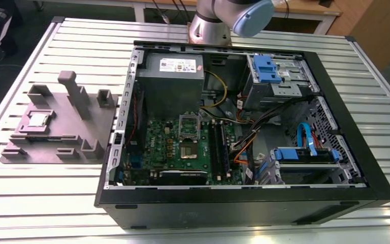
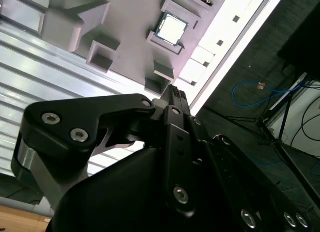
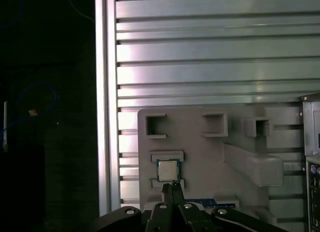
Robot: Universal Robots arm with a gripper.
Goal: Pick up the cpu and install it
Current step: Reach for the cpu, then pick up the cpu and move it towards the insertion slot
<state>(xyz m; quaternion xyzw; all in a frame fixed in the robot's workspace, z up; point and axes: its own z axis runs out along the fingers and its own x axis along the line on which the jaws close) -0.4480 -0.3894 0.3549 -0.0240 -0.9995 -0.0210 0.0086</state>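
A ribbed aluminium table (image 1: 46, 193) carried everything. In the exterior view, nearest the camera stood the black side wall of an open computer case (image 1: 249, 203). Inside it, the green motherboard (image 1: 174, 147) lay toward the exterior view's left, with the silver socket frame (image 1: 189, 124) near the board's middle. Toward the exterior view's right sat a blue drive caddy (image 1: 303, 155). Farther back was the grey power supply box (image 1: 171, 66) with its white label. Behind the case rose the arm (image 1: 212, 25), with a pale blue cap on its joint.

On the table just beside the case, at the exterior view's left, rested a grey moulded fixture (image 1: 79, 127) with raised posts and pockets. The cpu (image 1: 39, 120) lay flat in a shallow square seat of that fixture, on the side away from the case, metal top upward.

In both wrist views the black gripper (image 3: 172, 188) (image 2: 175, 94) was the closest thing, its two fingertips pressed together into one narrow point and clamped on nothing. It hung above the fixture (image 3: 200, 157) (image 2: 130, 27), clear of it. Beyond the tip the cpu (image 3: 168, 169) (image 2: 171, 28) sat untouched in its seat between two low lips, its silvery top catching the light. Past the fixture ran the bright table slats (image 3: 200, 52) (image 2: 30, 52). Beyond the table edge was a dark floor with a loose blue cable (image 2: 250, 92).
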